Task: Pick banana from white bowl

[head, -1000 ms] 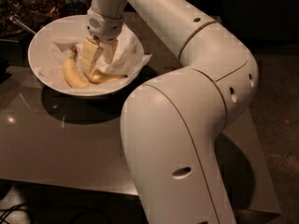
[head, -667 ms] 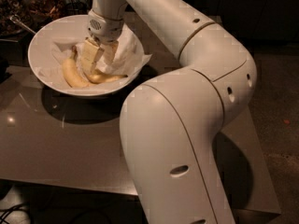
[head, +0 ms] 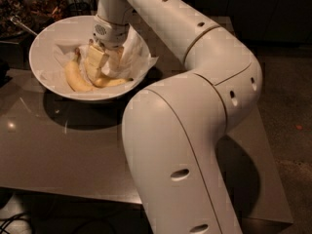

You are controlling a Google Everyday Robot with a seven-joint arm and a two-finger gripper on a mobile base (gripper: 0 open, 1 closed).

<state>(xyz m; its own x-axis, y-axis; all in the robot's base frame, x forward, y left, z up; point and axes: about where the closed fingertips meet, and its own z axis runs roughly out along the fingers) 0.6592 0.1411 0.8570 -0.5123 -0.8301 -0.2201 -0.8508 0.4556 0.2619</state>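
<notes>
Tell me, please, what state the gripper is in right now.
Gripper: lowered into the white bowl, right at the banana; it is part open.

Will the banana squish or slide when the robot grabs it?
Probably firm enough: the banana looks yellow and whole. Its curve may let it rock in the white bowl. The gripper is down in the bowl, over it.

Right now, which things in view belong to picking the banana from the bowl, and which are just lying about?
Job: banana; white bowl; gripper, down in the bowl at the banana.
Lying about: white paper in the bowl; dark dish with spoon behind; grey table.
</notes>
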